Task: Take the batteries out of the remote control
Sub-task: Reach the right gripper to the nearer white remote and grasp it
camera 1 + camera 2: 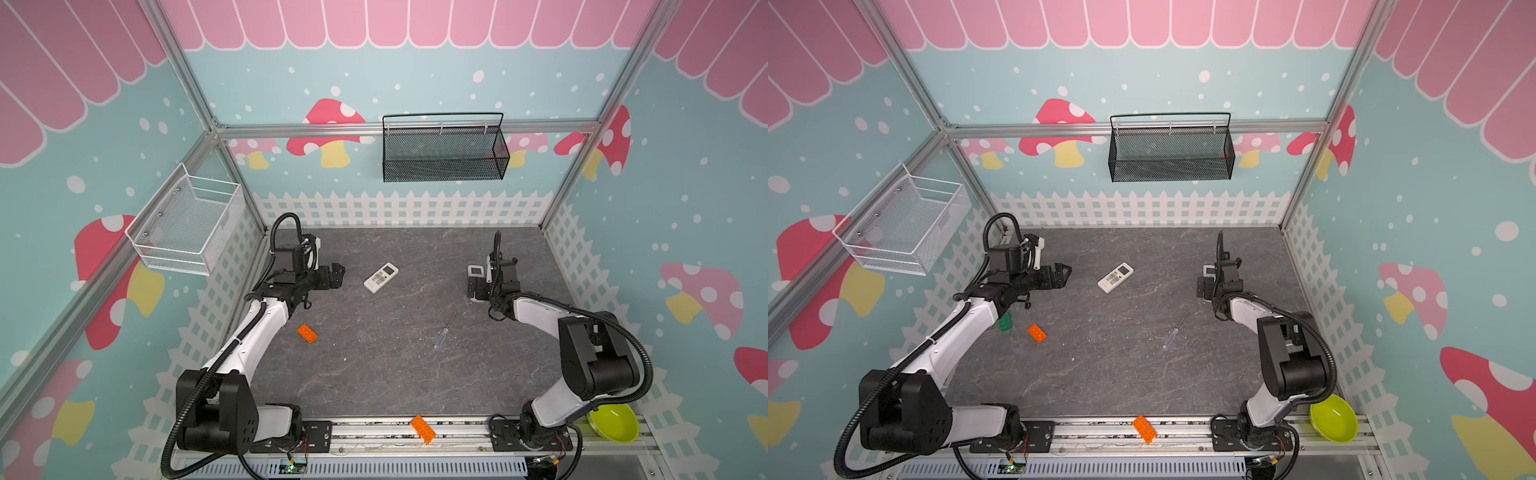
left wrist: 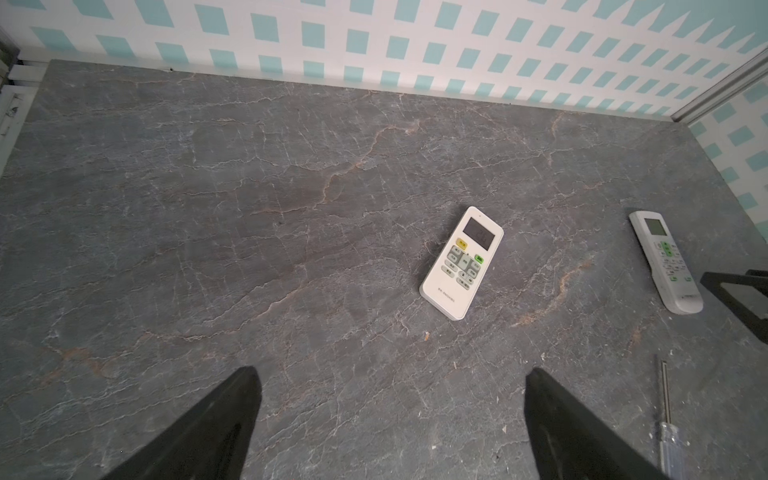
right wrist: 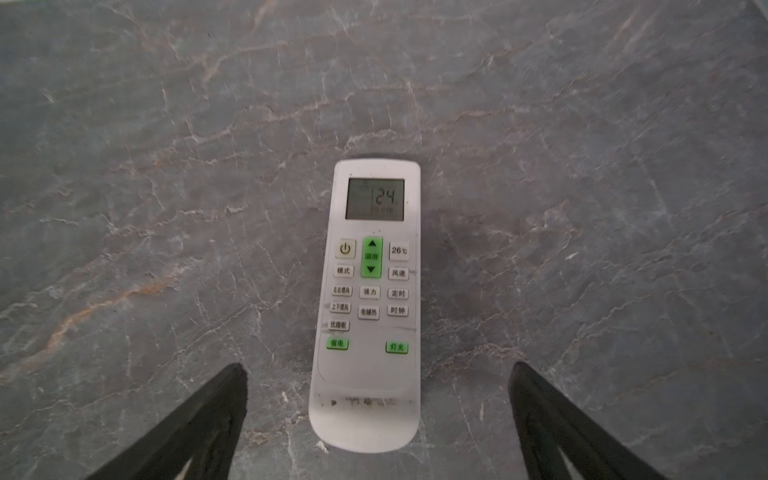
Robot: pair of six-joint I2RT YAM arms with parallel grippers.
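- Batteries: none visible in any view; judged to be inside the casings. A white slab remote control with a grey screen lies face-up just below the middle of both top views. A longer white remote control with green keys lies face-up right of centre, beneath the right claw.
- Risk: the battery covers are presumably on the hidden undersides, so a turn-over is needed. The smooth casings may skate across the grey marbled table if pinched off-centre.
- Risk: two remotes are present, so the wrong one may be opened.
- Risk: a slim clear-handled screwdriver lies lower in the frame, near the right arm's sweep, and could be knocked.
- Left arm: it enters from the lower left. The left claw is tilted down and points right at the slab remote, short of it, with jaws spread wide and empty.
- Right arm: it enters from the lower right with the wrist tipped down. Its claw is fully spread and holds nothing, a finger on either side of the longer remote's end. They do not touch it.
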